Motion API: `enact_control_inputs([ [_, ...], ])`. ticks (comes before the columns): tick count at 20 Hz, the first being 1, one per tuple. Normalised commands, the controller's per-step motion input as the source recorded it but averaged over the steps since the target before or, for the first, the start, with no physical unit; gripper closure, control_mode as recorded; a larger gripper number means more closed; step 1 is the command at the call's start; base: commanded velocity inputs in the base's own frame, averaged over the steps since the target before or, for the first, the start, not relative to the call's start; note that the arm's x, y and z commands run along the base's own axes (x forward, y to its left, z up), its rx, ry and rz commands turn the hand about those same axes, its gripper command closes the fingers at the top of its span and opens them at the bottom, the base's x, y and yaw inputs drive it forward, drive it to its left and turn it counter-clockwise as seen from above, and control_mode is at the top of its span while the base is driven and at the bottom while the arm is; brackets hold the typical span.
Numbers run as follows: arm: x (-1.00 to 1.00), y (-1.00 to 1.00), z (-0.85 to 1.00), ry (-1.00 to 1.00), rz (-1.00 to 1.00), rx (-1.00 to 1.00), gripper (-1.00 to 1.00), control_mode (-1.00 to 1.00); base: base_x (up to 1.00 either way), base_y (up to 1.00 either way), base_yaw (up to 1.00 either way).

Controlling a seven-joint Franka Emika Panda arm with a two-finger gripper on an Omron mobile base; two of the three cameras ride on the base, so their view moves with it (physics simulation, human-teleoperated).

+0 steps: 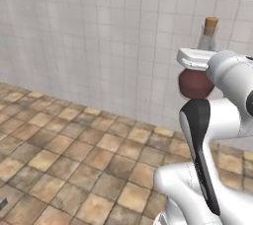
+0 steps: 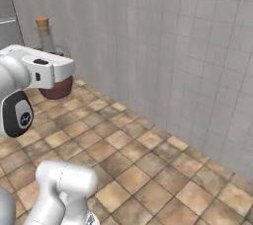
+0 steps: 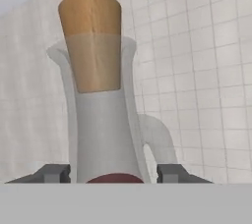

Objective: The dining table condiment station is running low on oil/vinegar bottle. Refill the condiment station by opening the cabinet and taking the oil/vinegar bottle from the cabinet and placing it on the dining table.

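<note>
Closest to the hand camera stood the oil/vinegar bottle (image 3: 101,120), a small flask with a clear glass neck, a tan cork stopper pushed into its flared mouth, and the top of a dark-red round body just showing at the bottom edge. Two small dark fingertips (image 3: 51,173) rose on either side of the neck's base, one to the left and one to the right, with the flask between them. A curved clear handle or spout stuck out from the neck on the right side. Behind it was a wall of pale square tiles (image 3: 206,70).

From the left base camera, the white robot arm with dark joints (image 1: 207,130) rose from the lower right. Its two-finger gripper (image 1: 196,67) was clenched on the flask (image 1: 193,84), which was held upright in the air, well above the floor of brown and tan stone tiles (image 1: 74,160). The round red body sat just under the white hand, and the neck and cork stood above it against the tiled wall.

From the right base camera, the same arm came up from the lower left. The hand (image 2: 52,73) gripped the flask (image 2: 57,88) at the upper left, cork uppermost, red bulb half hidden behind the white hand. The tiled wall and brown floor ran away to the right.
</note>
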Motion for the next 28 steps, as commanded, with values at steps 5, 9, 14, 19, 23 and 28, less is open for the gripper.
enact_control_inputs([
  [5, 0.0, 0.0, 0.0, 0.0, 0.0, 0.0, 1.0, 1.0, 1.0, -0.15, 0.53],
  [9, 0.0, 0.0, 0.0, 0.0, 0.0, 0.0, 1.0, 1.0, 1.0, -0.16, 0.59],
  [14, 0.0, 0.0, 0.0, 0.0, 0.0, 0.0, 1.0, 1.0, 1.0, -0.14, 0.64],
  [19, 0.0, 0.0, 0.0, 0.0, 0.0, 0.0, 1.0, 1.0, 1.0, -0.14, 0.69],
  [23, 0.0, 0.0, 0.0, 0.0, 0.0, 0.0, 1.0, 1.0, 1.0, -0.13, 0.72],
  [28, 0.0, 0.0, 0.0, 0.0, 0.0, 0.0, 1.0, 1.0, 1.0, -0.13, 0.77],
])
